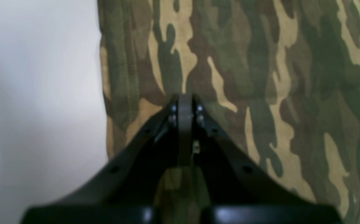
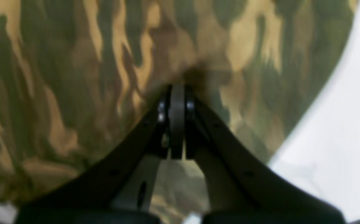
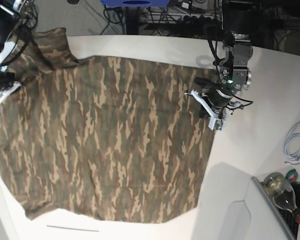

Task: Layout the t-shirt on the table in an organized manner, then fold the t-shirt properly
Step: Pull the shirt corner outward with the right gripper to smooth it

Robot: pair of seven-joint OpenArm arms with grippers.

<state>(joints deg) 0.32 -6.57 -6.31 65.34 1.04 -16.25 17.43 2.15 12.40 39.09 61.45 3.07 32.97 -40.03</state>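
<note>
Shirt (image 3: 110, 140) spread flat on tabletop (image 3: 270, 100). L claw (image 1: 185, 101) pressed together over cloth nr 3 o'clock hem; R claw (image 2: 177, 93) pressed together, 9 o'clock edge.

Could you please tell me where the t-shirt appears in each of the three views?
Left wrist: t-shirt fills the right two-thirds, edge against white table.
Right wrist: it fills the left and centre; table at right.
Base: spread flat across the left and centre.
Shared landmark: the shirt's edge against the table.
</note>
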